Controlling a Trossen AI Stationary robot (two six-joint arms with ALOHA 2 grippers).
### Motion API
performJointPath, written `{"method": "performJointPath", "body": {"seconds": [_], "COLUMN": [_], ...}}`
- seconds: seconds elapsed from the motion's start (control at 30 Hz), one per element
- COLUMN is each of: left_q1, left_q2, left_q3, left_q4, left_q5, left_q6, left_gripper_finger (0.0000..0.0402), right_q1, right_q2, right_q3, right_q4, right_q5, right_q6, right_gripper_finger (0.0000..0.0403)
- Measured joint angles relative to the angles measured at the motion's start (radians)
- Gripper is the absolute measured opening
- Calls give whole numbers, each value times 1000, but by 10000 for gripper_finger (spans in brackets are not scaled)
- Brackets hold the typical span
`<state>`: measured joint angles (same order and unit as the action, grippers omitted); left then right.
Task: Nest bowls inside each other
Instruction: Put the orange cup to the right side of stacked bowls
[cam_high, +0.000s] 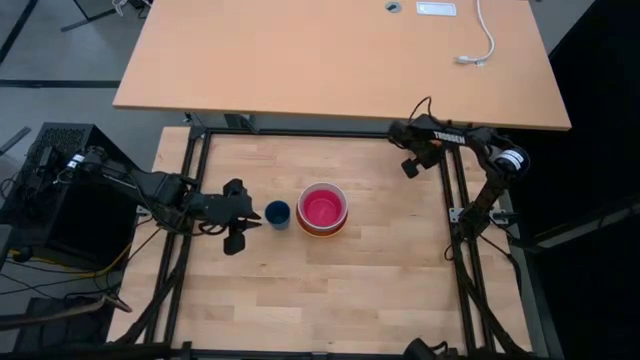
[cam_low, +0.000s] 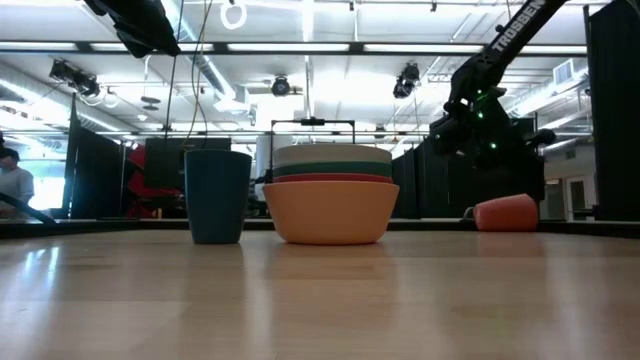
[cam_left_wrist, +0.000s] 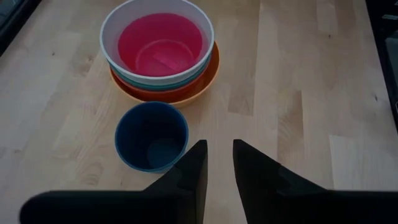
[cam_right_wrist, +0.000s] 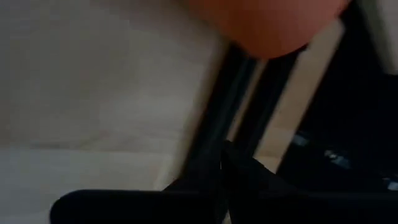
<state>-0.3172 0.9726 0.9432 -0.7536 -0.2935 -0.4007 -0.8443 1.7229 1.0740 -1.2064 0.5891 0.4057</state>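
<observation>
So the stack was basically done at this point. The round plastic bowls sat nested near the middle of the tabletop: orange bowl at the bottom, then the red bowl, the teal green bowl, the white bowl, and the smaller magenta-pink bowl sitting down inside the white one. From table height the rims looked level, nothing cocked to one side.

The left gripper hovered just off the stack toward the left edge of the tabletop, fingers parted by only a narrow gap and holding nothing. The small dark blue plastic cup stood upright between that gripper and the bowls, just beside the stack (not part of the set, so I'd leave it alone).

The right gripper was moving near the far right corner, over the frame rail, fingers fully closed and empty. A small orange cup lay on its side close by.

My read: nesting looked complete, so the step in hand was just the right arm moving near the orange cup, with the left arm still. I'd keep the left arm high when swinging away, since the blue cup was well below the fingertips and a low sideways sweep could knock it into the bowls.
</observation>
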Motion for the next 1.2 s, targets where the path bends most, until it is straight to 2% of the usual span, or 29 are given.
{"method": "performJointPath", "body": {"seconds": [0.1,0.7,0.9,1.2], "left_q1": [0,0,0,-4], "left_q2": [0,0,0,0], "left_q3": [0,0,0,0], "left_q4": [0,-10,-13,-27], "left_q5": [0,1,1,2], "left_q6": [0,7,7,5], "left_gripper_finger": [63,64,66,61], "right_q1": [-27,-67,-67,-74], "right_q2": [0,0,0,8], "right_q3": [0,14,87,101], "right_q4": [11,209,96,59], "right_q5": [63,167,241,241], "right_q6": [-18,-70,-24,-12], "right_gripper_finger": [0,0,0,0]}}
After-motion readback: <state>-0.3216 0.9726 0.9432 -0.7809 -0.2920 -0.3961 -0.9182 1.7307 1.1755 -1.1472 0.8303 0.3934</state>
